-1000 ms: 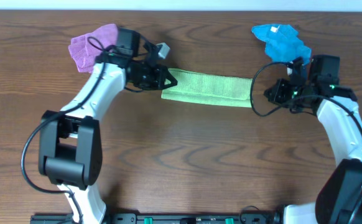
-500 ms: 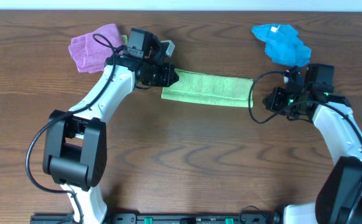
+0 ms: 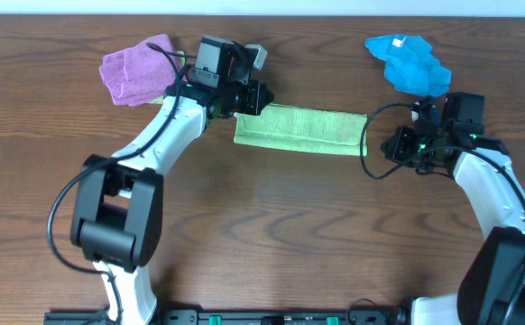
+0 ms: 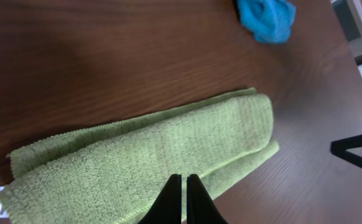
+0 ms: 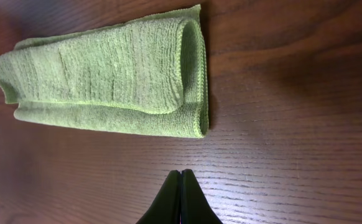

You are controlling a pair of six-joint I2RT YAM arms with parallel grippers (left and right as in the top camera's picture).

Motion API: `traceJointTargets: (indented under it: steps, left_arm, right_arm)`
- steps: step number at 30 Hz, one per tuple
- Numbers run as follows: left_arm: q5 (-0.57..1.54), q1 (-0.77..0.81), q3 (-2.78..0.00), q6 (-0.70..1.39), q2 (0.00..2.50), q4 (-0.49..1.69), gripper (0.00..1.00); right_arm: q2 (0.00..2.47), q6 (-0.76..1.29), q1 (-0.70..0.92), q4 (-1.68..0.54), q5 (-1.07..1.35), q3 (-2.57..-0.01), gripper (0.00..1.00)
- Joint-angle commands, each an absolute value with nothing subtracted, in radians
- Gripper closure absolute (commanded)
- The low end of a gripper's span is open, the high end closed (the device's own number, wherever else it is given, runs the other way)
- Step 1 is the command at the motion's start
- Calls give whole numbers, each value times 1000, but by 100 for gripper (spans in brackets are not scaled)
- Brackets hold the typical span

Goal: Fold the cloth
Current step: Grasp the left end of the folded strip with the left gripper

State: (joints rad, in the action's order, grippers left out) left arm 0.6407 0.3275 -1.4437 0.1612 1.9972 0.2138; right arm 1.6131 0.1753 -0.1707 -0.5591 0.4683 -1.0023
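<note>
A: Start closest in. What is the right claw [image 5: 180, 186] doing?

B: Its fingers are pressed tight together with nothing between them, and the tips hang over bare desk [image 5: 293, 162].

A: Where is the cloth [image 5: 106, 81] from there?

B: Just beyond the tips and apart from them. Its right end faces that claw, with the top layer curled over and a lower edge showing beneath it.

A: How does it lie overall?

B: It is folded into a long, narrow green strip running left to right across the middle of the desk, between the two arms.

A: And the left claw [image 4: 184, 186]?

B: Also closed, finger against finger. It hovers well above the strip's left end, over the far corner. From its own camera the tips overlap the near edge of the terry surface.

A: Is it pinching any fabric?

B: I see none between the fingers. The tips do not touch the pile but hover well above it.

A: What is farther back?

B: A purple-pink cloth [image 3: 134, 69] is bunched up just left of the left arm's wrist. A bright blue cloth [image 3: 409, 61] with a white tag is crumpled near the back edge, beyond the right claw and well apart from the green strip
</note>
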Motion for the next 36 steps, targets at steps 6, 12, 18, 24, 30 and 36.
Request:
traceJointTargets:
  steps: [6,12,18,24,30,36]
  left_arm:
    - [698,326,-1443,245,2127,205,94]
    - [669,324,-1443,237,2134,207,94]
    - [591,316,-1443,176,2134,248,94]
    - [561,290,-1443,115,2134,310,94]
    - [513,282,-1443,62,2134,333,94]
    - [517,283,-1443,48,2144,316,94]
  right_arm:
    - [1617,175,-175,-508,559,-999,98]
    - [1617,167,-175,-509,598,-999,99]
    - [1616,176,-175,-516,644,-999,99]
    - [1615,203,-175,-515,643,-999,98]
    - [1615,231,-175,-512,645,-999,99]
    - [1606,231,-175,-503,687,-999,98]
